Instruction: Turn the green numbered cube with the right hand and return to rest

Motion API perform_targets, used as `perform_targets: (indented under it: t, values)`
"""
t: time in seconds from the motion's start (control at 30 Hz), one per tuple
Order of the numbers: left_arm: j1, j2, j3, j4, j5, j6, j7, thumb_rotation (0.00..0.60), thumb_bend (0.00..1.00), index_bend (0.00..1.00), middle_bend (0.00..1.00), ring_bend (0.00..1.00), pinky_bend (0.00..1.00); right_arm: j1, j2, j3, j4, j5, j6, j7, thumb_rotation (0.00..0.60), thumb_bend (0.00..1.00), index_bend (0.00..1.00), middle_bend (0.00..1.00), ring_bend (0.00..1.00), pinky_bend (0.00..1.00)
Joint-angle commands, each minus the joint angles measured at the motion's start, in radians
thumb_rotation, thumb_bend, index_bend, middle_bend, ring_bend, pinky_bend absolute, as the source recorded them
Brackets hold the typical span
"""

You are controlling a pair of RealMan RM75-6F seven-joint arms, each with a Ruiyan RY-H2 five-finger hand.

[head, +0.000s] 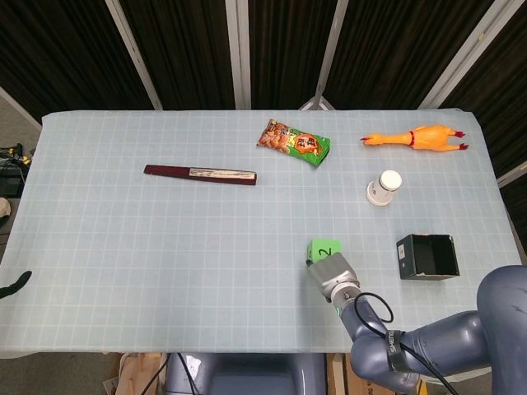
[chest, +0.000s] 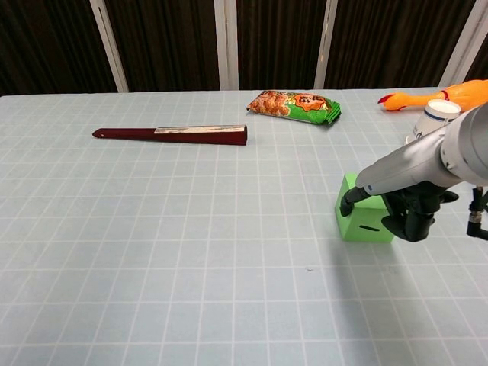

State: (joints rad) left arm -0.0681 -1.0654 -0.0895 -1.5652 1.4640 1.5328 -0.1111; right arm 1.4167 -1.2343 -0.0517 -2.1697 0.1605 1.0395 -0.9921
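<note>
Green cube [chest: 364,221], right hand [chest: 404,212] gripping

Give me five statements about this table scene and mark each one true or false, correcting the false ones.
1. The right hand is at the green numbered cube, fingers against its sides. True.
2. The cube's top face shows a 5. False: the head view shows a 2 on top.
3. The snack packet lies beyond the closed folding fan, nearer the far edge of the table. True.
4. The rubber chicken sits inside the black box. False: it lies on the table near the far right corner, well apart from the box.
5. The small white bottle lies on its side. False: it stands upright, between the chicken and the box.
</note>
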Motion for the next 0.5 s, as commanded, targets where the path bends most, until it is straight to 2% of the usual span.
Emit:
perform_targets:
  t: [0.03,0.5]
  values:
    - [0.0,0.0,0.001,-0.001,0.001,0.0,0.0,0.6,0.27,0.0,0.0,0.0,0.01,0.001,0.002,-0.003,-0.003,0.002,-0.001,0.0,0.6,0.76,0.13,0.86,0.9,0.81]
    - [-0.001,-0.004,0.002,-0.002,0.004,0.001,0.012,0.6,0.27,0.0,0.0,0.0,0.01,-0.001,0.034,-0.036,-0.012,0.008,-0.028,0.006,0.6,0.77,0.13,0.86,0.9,0.81]
